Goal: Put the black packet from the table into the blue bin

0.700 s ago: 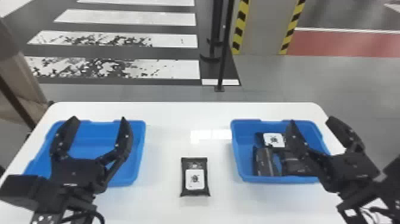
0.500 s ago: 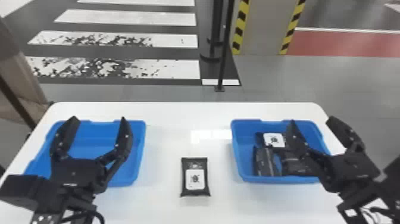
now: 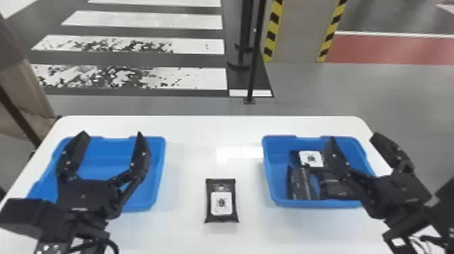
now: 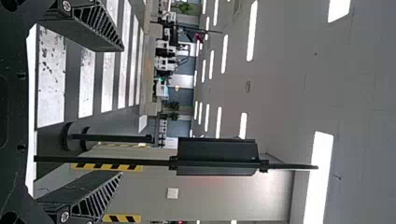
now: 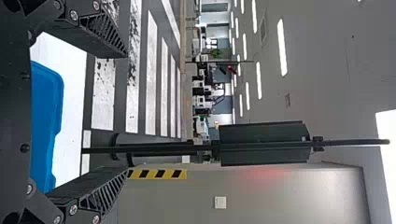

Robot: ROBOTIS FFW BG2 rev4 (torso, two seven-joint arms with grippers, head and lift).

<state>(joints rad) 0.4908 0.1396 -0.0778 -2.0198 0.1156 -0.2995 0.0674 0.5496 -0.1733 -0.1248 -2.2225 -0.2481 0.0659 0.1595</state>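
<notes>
Black all over its wrapper, the packet (image 3: 221, 185) has a white label (image 3: 221, 203) with rounded corners. A little dark picture sits on the label, and small pale marks show on the black part past it. The packet is longer than it is wide, and both of its ends look flat, like pressed strips. It lies flat on the white bench (image 3: 182, 229), label up, between the left blue bin (image 3: 160, 172) and the right blue bin (image 3: 270, 184), apart from both.

The left gripper (image 3: 111, 133) is wide open by the left blue bin. The right gripper (image 3: 354, 136) is wide open too, by the right blue bin. More black packets (image 3: 302, 184) lie in the right blue bin, one with a white label showing.
</notes>
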